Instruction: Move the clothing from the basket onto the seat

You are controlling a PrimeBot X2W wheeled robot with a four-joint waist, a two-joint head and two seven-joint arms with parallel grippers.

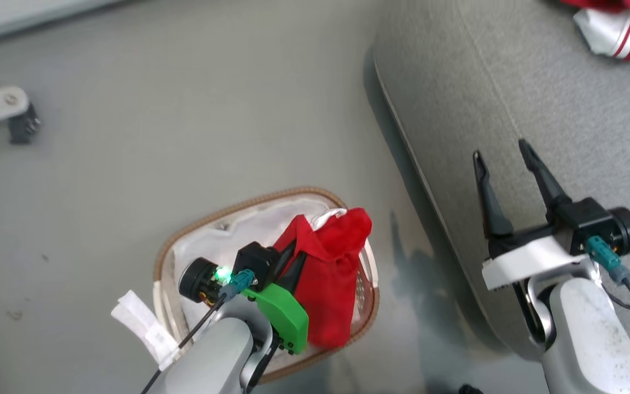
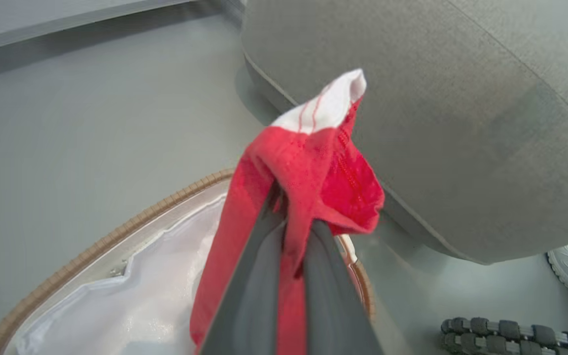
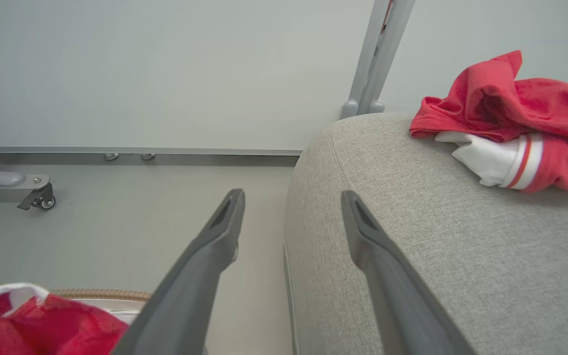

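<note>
Plain grey floor (image 1: 184, 137). Got one red garment (image 1: 331, 284) pinched tight in the left gripper (image 2: 291, 217), dangling over the basket (image 1: 205, 219); second garment (image 1: 616, 33) dumped on the seat (image 1: 512, 82) already. Got the right gripper (image 1: 503, 153) spread, empty. Looks light and floppy, so best grabbed by a bunched fold.

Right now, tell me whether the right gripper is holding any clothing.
No: the right gripper is open, its fingers spread with nothing between them, by the seat.
</note>
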